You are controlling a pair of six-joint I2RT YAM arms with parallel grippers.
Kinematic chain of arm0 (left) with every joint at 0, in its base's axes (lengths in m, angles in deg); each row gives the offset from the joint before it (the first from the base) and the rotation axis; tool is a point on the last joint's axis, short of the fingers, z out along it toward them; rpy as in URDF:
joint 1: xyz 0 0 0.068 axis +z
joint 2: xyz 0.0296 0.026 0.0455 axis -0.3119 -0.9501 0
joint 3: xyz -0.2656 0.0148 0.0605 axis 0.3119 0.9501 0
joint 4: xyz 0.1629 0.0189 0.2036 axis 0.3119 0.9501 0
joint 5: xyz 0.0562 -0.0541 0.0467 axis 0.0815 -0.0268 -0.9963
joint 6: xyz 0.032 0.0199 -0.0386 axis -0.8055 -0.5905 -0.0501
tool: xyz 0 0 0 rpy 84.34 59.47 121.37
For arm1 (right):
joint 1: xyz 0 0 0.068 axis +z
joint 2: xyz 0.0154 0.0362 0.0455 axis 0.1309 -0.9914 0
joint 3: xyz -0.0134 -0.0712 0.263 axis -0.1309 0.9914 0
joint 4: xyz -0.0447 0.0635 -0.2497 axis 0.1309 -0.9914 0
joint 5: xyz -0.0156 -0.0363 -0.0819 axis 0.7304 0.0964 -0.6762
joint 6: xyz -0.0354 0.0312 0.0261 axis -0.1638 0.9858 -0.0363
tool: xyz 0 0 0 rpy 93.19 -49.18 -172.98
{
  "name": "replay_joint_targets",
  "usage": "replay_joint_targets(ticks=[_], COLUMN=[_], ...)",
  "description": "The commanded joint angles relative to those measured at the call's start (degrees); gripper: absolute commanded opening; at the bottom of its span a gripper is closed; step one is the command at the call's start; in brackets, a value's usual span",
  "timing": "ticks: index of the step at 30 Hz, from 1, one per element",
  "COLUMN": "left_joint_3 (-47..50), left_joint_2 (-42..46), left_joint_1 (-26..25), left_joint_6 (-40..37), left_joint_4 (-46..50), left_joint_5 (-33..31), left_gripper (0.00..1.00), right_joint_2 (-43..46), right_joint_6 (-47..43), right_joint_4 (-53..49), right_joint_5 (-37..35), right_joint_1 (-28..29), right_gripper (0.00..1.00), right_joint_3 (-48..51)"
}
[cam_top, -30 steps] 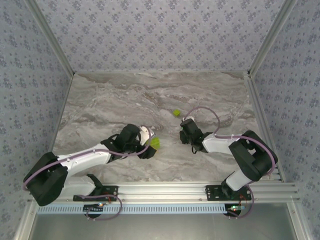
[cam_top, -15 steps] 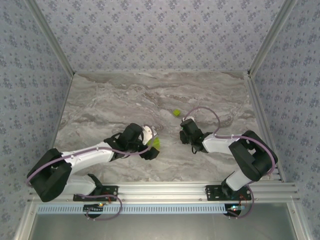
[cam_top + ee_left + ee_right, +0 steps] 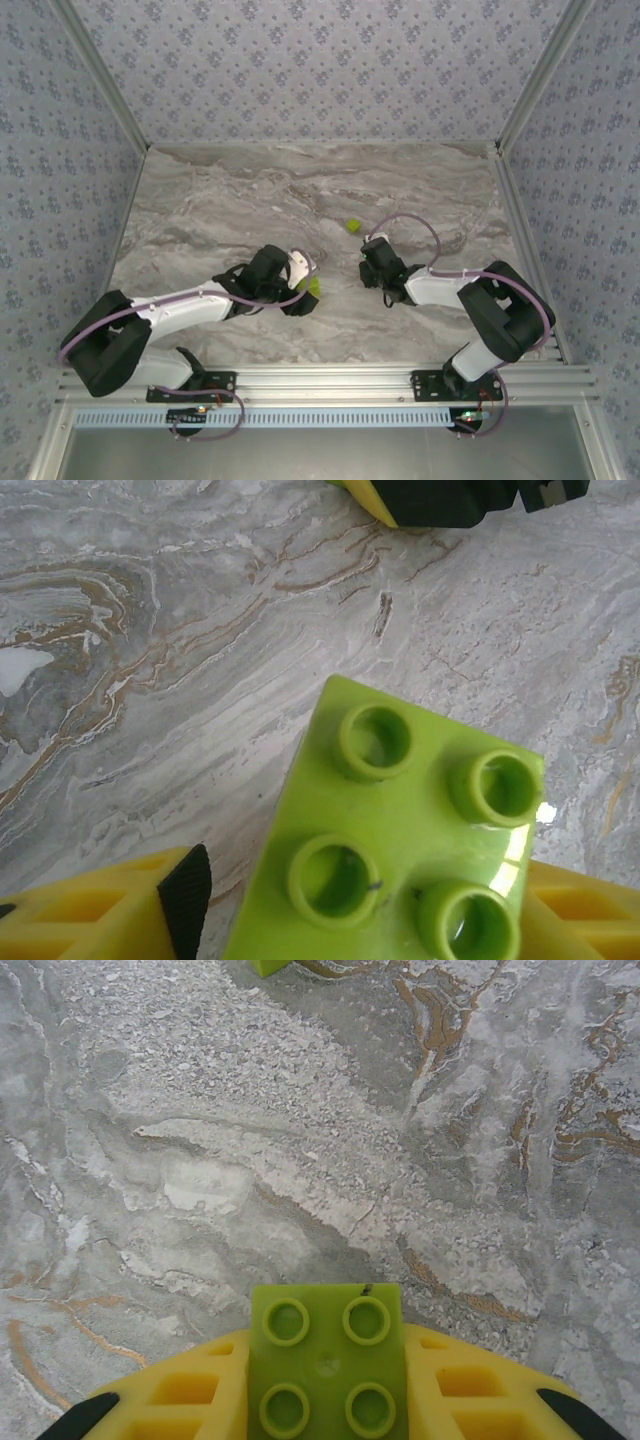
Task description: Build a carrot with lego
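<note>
The lego in view is three lime-green bricks. One brick (image 3: pixel 400 850) (image 3: pixel 313 288) lies between the yellow fingers of my left gripper (image 3: pixel 370 920) (image 3: pixel 306 290), studs facing the camera. It sits against the right finger, and a narrow gap shows beside the left black pad (image 3: pixel 186 900). My right gripper (image 3: pixel 327 1400) (image 3: pixel 372 256) is shut on a second two-by-two brick (image 3: pixel 327 1365). A third brick (image 3: pixel 352 225) (image 3: pixel 265 965) lies loose on the table just beyond the right gripper. The carrot is out of view.
The marble table (image 3: pixel 220 210) is walled by patterned panels at the back and sides. An aluminium rail (image 3: pixel 320 380) runs along the near edge. The right gripper's tip (image 3: pixel 440 495) appears at the top of the left wrist view.
My left arm has crept a little to the right around its green brick, and its jaws widened, then narrowed. The right arm and the loose brick have not moved.
</note>
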Motion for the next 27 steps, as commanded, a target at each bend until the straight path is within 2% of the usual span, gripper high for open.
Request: replay_joint_targets(ticks=[1,5,13,19,27], left_joint_3=[-1.8,-1.7,-0.7,-0.7,-1.0], left_joint_2=[-0.7,-0.2,0.4,0.0,-0.7], left_joint_1=[-0.4,-0.5,-0.4,-0.4,-0.5], left_joint_6=[-0.8,-0.8,-0.6,-0.5,-0.6], left_joint_4=[-1.2,-1.4,-2.6,-2.8,-2.6], left_joint_5=[1.1,1.0,1.6,1.6,1.9], left_gripper=[0.65,0.56,0.52,0.53,0.39], right_joint_2=[-0.4,-0.7,-1.3,-1.5,-1.5], right_joint_6=[-0.8,-0.8,-1.3,-1.3,-1.4], right_joint_4=[-1.0,-0.9,-0.6,-0.4,0.1], right_joint_5=[1.1,1.3,2.4,3.0,3.5], right_joint_1=[-0.3,-0.4,-0.5,-0.6,-0.6], right_gripper=[0.27,0.27,0.27,0.27,0.27], right_joint_3=[0.1,0.0,-0.3,-0.5,0.0])
